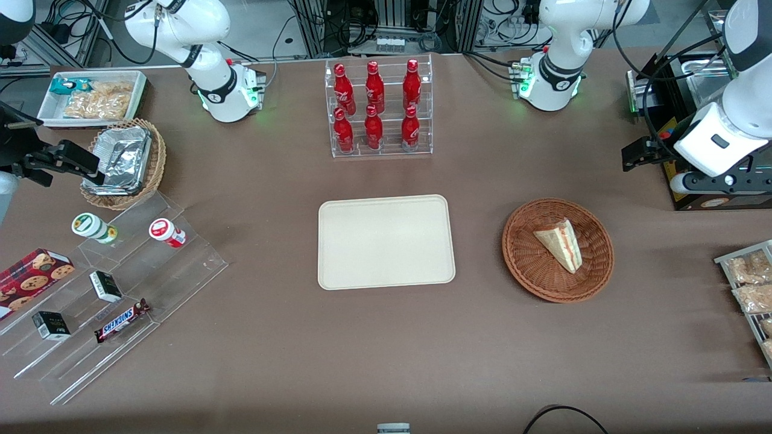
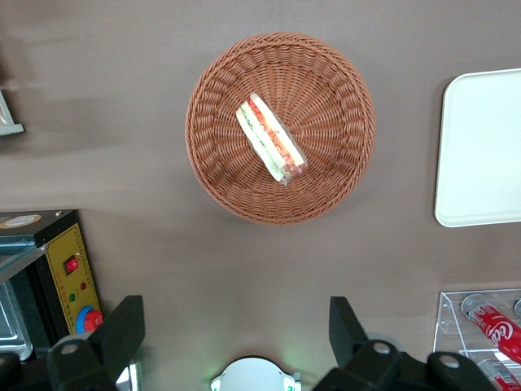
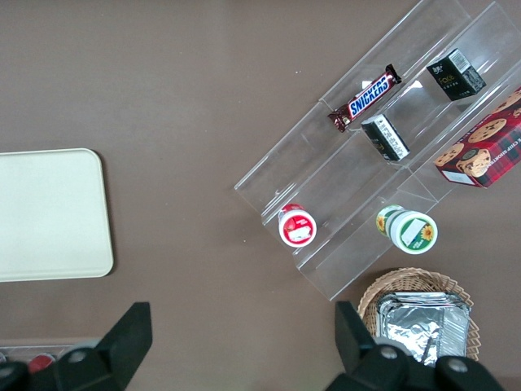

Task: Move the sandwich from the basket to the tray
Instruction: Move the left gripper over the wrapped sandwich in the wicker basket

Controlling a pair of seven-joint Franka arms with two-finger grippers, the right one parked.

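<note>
Bright, even overhead light; the table carries only soft, short shadows. Foil containers glare slightly. All views are sharp, without visible edge distortion.

Red-brown woven basket, pale sandwich w/ red-green layers, cream tray, black claw.

A: The basket is woven wicker, reddish-brown and ribbed, and the sandwich in it shows pale, soft-looking bread.

B: The tray is smooth matt cream, plastic by the look. The table has a dull brown, cloth-like cover.

A: The gripper, high above the table, has matt black fingers, set wide apart.

B: Glossy red bottles stand in a clear acrylic rack.
</note>
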